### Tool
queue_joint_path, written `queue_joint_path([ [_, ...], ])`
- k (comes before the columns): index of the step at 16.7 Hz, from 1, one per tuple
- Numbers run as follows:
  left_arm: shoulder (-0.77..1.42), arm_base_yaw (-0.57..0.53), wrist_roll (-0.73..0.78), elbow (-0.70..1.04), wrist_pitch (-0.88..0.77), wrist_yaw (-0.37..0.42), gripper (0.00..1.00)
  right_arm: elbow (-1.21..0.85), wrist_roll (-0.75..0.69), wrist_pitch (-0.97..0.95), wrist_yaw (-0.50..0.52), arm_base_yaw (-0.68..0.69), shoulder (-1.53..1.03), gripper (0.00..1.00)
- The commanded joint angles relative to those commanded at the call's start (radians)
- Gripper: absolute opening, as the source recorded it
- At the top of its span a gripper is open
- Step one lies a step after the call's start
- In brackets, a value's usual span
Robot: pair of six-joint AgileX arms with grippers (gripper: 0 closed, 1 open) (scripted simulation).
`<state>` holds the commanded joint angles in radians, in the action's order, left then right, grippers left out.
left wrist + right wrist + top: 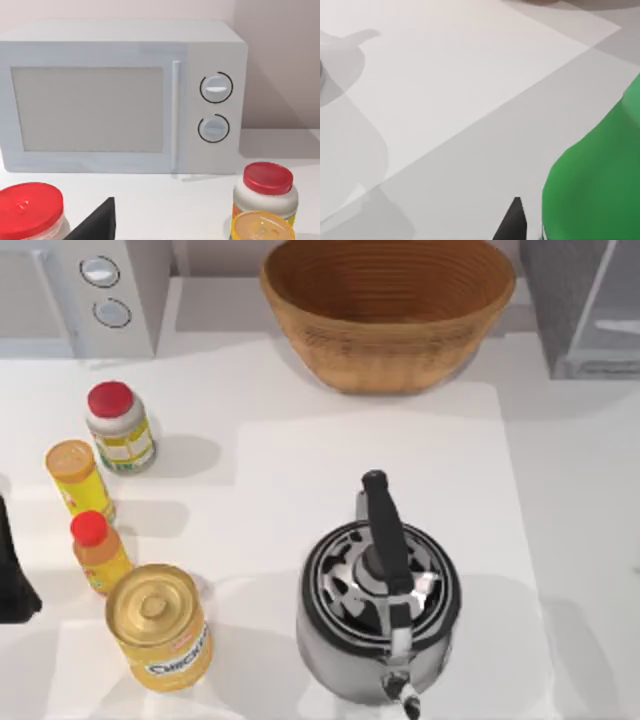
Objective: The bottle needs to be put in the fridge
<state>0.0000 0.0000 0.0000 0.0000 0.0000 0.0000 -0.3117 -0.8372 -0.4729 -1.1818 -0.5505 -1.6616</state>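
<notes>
Bottle [592,180] beside our right claw [512,222], grip state unclear; fridge [585,305] far right, not yet reached.

Kettle [380,615] polished glossy metal; basket [388,310] rough woven wicker; fridge [585,305] panel glassy; table [300,490] matt.

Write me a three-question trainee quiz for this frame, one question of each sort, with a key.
1. True or false: in the top view, the basket stands between the white appliance and the fridge.
2. The kettle's spout points toward the top view's: A) top, B) bottom, C) left.
3. Fill in: the object closest to the right wrist camera is ____ in colour.

Key: 1 true; 2 B; 3 green.
</notes>
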Motion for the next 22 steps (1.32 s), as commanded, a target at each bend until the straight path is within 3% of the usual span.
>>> queue_joint_path([
  [4,0.0,0.0,0.0,0.0,0.0,0.0,1.0,-0.031,-0.033,0.034,-0.004,0.005,0.021,0.01],
  [7,0.0,0.0,0.0,0.0,0.0,0.0,1.0,-0.123,-0.151,0.163,-0.012,-0.011,0.062,0.01],
  [18,0.0,0.0,0.0,0.0,0.0,0.0,1.0,-0.485,-0.788,1.113,-0.067,-0.253,-0.014,0.01],
  [22,0.0,0.0,0.0,0.0,0.0,0.0,1.0,-0.574,-0.952,1.337,-0.077,-0.312,-0.106,0.01],
])
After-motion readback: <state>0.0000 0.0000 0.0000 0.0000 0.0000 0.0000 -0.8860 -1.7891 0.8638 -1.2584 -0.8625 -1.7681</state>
